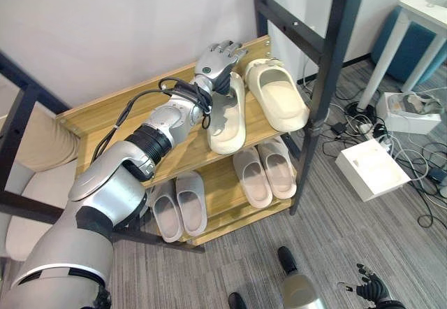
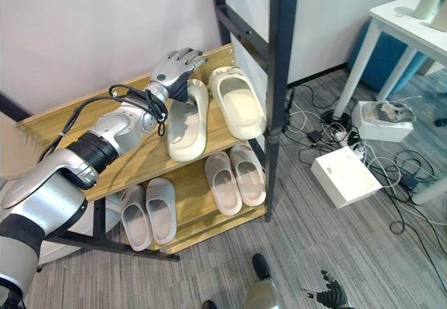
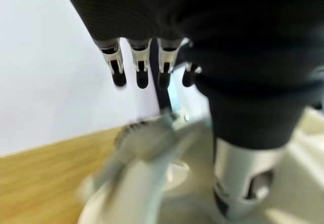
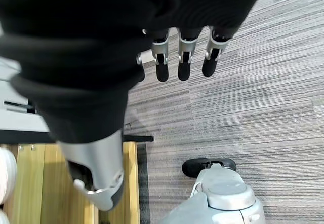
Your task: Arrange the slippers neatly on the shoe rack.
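Slippers fill a two-tier wooden shoe rack (image 1: 133,124) set against a white wall, with the robot's left hand (image 1: 218,61) reaching over the top shelf. The hand rests at the toe end of the left cream slipper (image 1: 228,124), its fingers spread and fairly straight above the shoe and its thumb down inside the slipper's opening; the left wrist view shows the fingers (image 3: 119,67) hanging relaxed with nothing clasped between them — a loose, wide posture rather than a grip. The right cream slipper (image 1: 279,92) lies just beside its mate on the same shelf, heel toward the front edge, the two roughly parallel. On the lower shelf sit a pinkish-beige pair (image 1: 265,173) to the right and a pale grey pair (image 1: 179,211) to the left, each pair side by side. The right hand (image 1: 370,289) hangs low near the grey carpet (image 1: 335,232), well apart from the rack; its wrist view shows its fingers (image 4: 183,62) straight and slack over the floor, holding nothing. A black metal frame (image 1: 328,78) stands in front of the rack's right end. Beyond it — among tangled cables (image 1: 419,176) — lie a white box (image 1: 370,169) and a white table leg (image 1: 380,57). No writing or label can be read on any slipper.
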